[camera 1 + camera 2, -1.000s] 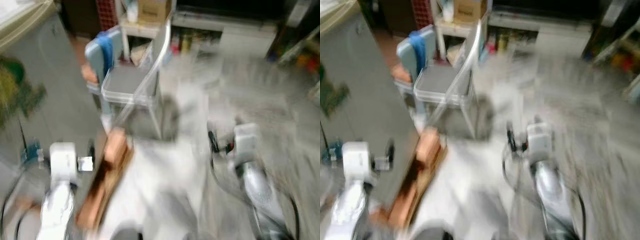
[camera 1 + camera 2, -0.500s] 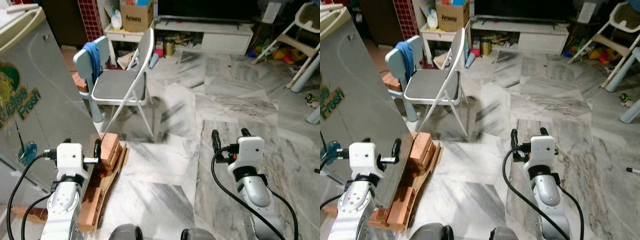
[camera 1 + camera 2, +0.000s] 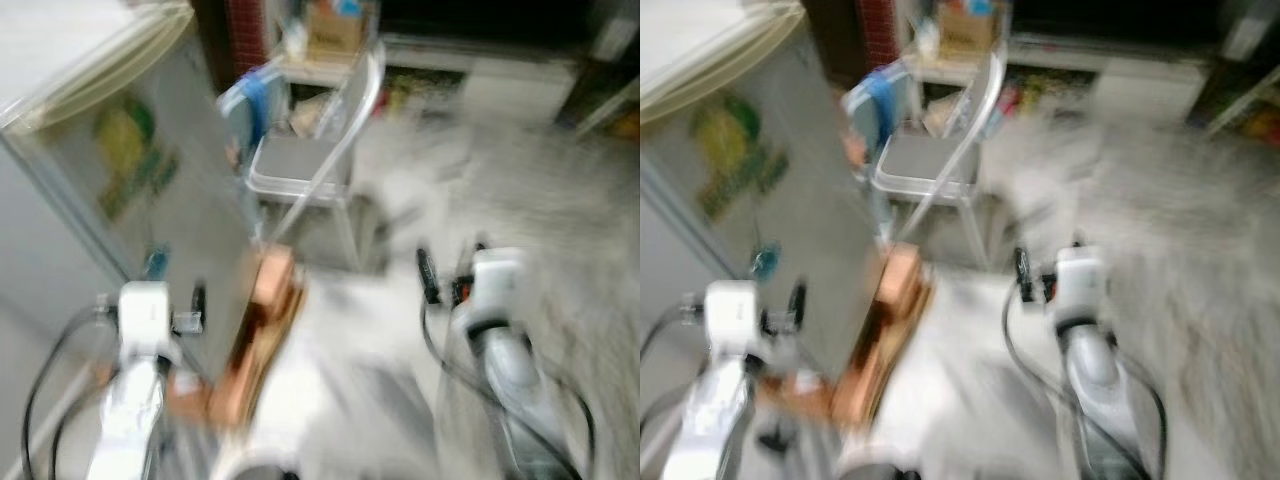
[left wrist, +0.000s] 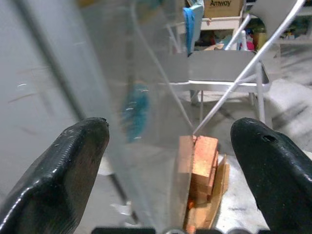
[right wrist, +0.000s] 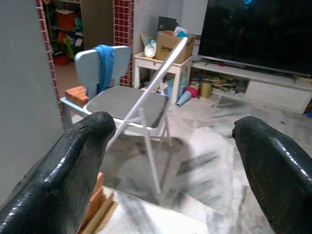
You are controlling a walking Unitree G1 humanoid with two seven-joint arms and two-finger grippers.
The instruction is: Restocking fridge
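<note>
Here the fridge (image 3: 120, 170) is filling the frame's upper left, door shut; both the left gripper (image 4: 168, 161) and right gripper (image 5: 170, 161) are hanging spread and empty, so restocking progress is looking unsettled.

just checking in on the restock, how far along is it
Little can be settled: the head views are blurred. The fridge stands at the robot's left with its door shut, which fits either before loading or after closing up. Both the left gripper and right gripper are open and hold nothing, the left one close to the fridge's side by the bricks. No groceries are visible, so what remains cannot be told.
</note>
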